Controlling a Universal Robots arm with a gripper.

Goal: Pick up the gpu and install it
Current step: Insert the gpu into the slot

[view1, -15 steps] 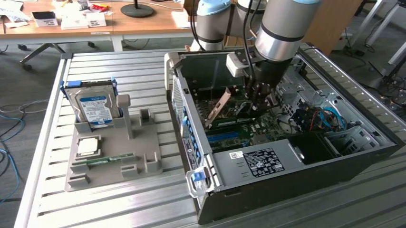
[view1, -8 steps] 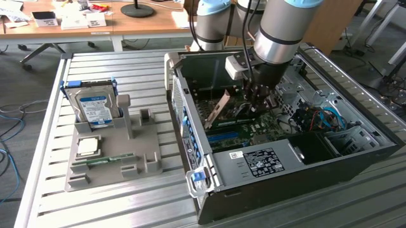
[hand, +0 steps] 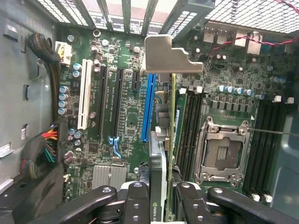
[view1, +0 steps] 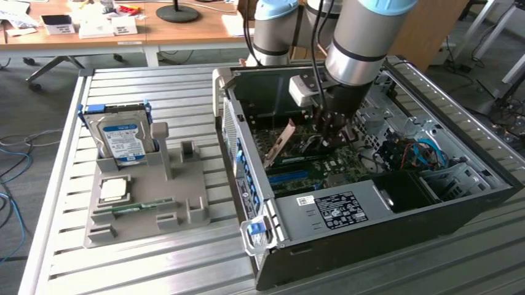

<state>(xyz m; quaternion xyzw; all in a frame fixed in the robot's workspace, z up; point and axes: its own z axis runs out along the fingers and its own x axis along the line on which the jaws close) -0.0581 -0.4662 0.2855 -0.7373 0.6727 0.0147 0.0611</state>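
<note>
An NVIDIA logo shows on the gpu (hand: 159, 158); no other print is legible.

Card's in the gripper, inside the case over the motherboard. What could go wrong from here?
1. In the wrist view the gpu, held edge-on in the gripper, appears to lie beside the blue slot, not over it. Pushed down here, it could strike the motherboard or the black memory slots.
2. Its metal bracket sits close to the rear grille and might snag.
</note>
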